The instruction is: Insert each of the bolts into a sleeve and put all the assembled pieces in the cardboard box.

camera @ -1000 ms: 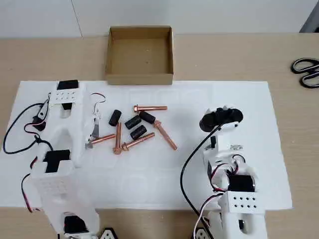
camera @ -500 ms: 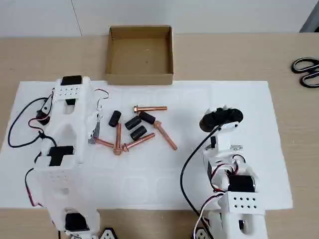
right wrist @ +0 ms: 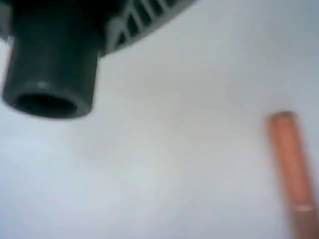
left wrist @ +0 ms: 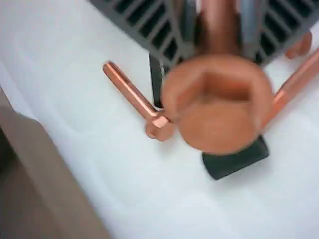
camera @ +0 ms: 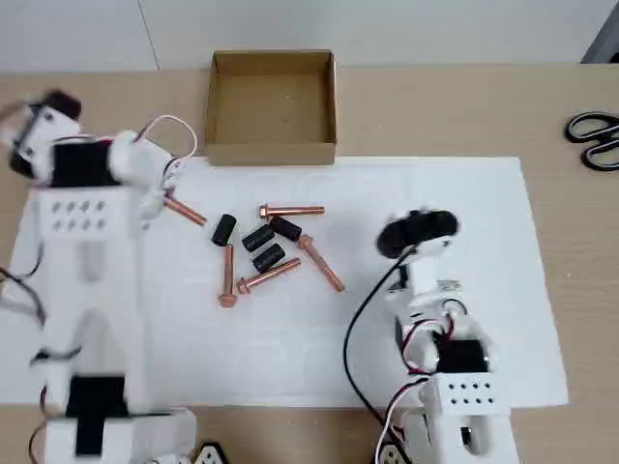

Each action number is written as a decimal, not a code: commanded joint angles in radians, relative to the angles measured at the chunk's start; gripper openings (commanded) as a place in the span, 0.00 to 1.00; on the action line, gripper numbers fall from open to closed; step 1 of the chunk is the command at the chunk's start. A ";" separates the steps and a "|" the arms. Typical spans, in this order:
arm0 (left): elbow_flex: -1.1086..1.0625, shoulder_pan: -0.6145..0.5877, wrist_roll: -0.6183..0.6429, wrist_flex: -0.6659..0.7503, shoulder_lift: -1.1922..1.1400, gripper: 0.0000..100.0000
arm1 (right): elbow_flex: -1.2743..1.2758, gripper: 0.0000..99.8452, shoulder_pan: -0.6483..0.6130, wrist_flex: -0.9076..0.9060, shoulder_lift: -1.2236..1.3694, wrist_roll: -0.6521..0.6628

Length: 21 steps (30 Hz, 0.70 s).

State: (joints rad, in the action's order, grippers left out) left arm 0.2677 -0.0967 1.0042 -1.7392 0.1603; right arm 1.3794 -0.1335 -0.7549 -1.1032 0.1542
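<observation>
— Where is the bolt now?
— My left gripper [camera: 166, 200] clamps one bolt [left wrist: 217, 102] above the white sheet [camera: 484, 193], near the cardboard box [camera: 272, 152].
— And the right one?
— My right gripper [camera: 418, 232] grips a black sleeve [right wrist: 50, 74], well apart from that bolt.

High view: fixed camera looking down over the table [camera: 542, 106]. Left wrist view: very close, sighting along a gripped bolt [left wrist: 217, 99] onto the white sheet [left wrist: 75, 74], whose loose bolts [left wrist: 132, 94] the high view shares. Right wrist view: equally close, past a gripped sleeve [right wrist: 50, 69] onto that sheet.
</observation>
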 commanded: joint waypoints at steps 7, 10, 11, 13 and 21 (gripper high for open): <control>-0.038 0.115 -0.436 -0.012 0.445 0.01 | -0.006 0.01 -0.196 0.214 -0.019 0.003; -0.170 0.149 -0.500 0.000 0.565 0.01 | -0.008 0.00 -0.196 0.328 -0.021 0.003; -0.216 0.144 -0.511 0.023 0.606 0.01 | -0.008 0.00 -0.196 0.355 -0.031 0.003; -0.326 0.121 -0.534 0.126 0.680 0.01 | -0.006 0.00 -0.197 0.389 -0.084 0.000; -0.911 0.178 -0.555 0.910 0.957 0.01 | 0.170 0.00 -0.280 0.573 -0.423 -0.097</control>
State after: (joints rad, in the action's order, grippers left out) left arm -0.4703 0.0460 0.4549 -1.1653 1.0196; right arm 1.4929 -0.3805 -0.2532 -1.4039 0.0744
